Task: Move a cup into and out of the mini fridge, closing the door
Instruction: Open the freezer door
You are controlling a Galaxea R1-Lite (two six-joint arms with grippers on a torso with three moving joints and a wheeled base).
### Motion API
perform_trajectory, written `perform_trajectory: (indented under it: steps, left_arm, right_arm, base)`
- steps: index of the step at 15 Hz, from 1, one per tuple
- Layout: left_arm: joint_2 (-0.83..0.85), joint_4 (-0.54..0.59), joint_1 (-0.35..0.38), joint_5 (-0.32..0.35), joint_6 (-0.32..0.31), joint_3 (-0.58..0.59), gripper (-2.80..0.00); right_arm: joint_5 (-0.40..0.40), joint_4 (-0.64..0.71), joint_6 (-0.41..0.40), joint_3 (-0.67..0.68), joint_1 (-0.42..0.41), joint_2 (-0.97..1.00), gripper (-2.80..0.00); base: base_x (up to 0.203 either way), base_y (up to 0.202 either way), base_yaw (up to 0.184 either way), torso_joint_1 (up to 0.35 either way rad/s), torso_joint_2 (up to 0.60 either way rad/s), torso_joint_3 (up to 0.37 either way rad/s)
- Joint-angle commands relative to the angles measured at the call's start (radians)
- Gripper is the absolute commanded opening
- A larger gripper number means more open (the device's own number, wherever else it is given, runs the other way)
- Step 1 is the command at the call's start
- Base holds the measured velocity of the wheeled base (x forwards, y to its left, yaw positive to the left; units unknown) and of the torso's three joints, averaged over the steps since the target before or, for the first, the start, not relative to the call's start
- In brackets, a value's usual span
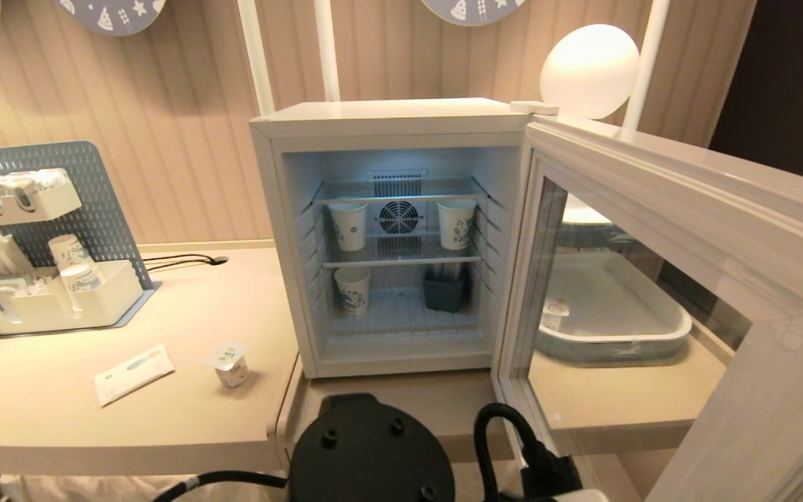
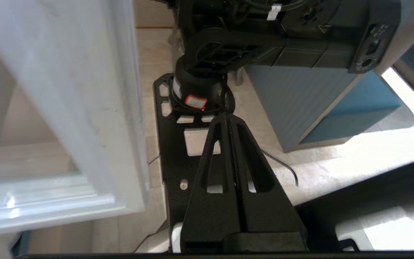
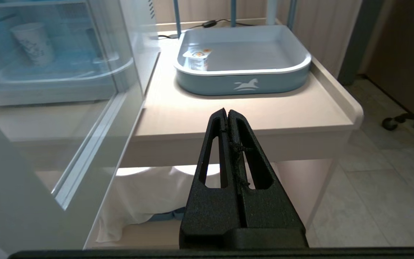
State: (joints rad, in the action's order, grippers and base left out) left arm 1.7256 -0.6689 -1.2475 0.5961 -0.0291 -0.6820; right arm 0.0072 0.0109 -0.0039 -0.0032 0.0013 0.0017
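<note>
head view: mini fridge point(image 1: 387, 237) at back of counter point(image 1: 39, 411), door point(image 1: 652, 279) swung wide open to the right. cup point(image 1: 229, 364) upright on counter near front edge, left of fridge, outside it. left gripper point(image 2: 230, 118) clenched, empty, low beside door's lower corner, aimed at floor, cup not in its sight. right gripper point(image 3: 226, 113) clenched, empty, facing tray point(image 3: 243, 81). left arm judged nearer cup.

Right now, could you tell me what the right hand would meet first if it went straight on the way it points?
Probably the front edge of the beige table that carries the blue-grey tray; the shut right hand points at it, though depth is unclear.
</note>
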Motion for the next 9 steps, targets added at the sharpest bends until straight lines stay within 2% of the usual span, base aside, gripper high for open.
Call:
perform_trajectory:
  steps: [1, 5, 7, 8, 9]
  left_arm:
    - [-0.026, 0.014, 0.088, -0.039, -0.003, 0.037, -2.8]
    - [-0.037, 0.012, 0.426, -0.099, 0.007, 0.051, -2.8]
    - [-0.044, 0.011, 0.555, -0.132, 0.04, 0.044, -2.8]
    - [-0.056, 0.01, 0.608, -0.175, 0.055, 0.045, -2.8]
    - [-0.069, 0.008, 0.653, -0.247, 0.067, 0.05, -2.8]
  right_arm:
    - [0.0, 0.0, -0.001, 0.0, 0.0, 0.001, -2.8]
    - [0.0, 0.0, -0.001, 0.0, 0.0, 0.001, -2.8]
    - [0.0, 0.0, -0.002, 0.0, 0.0, 0.001, -2.8]
    - [0.0, 0.0, -0.001, 0.0, 0.0, 0.001, -2.8]
    - [0.0, 0.0, -0.001, 0.0, 0.0, 0.001, -2.8]
  base:
    - [0.0, 0.0, 0.0, 0.0, 0.0, 0.0]
    - [0.0, 0.0, 0.0, 0.0, 0.0, 0.0]
    - [0.0, 0.0, 0.0, 0.0, 0.0, 0.0]
    - [0.0, 0.0, 0.0, 0.0, 0.0, 0.0]
    - [0.0, 0.0, 0.0, 0.0, 0.0, 0.0]
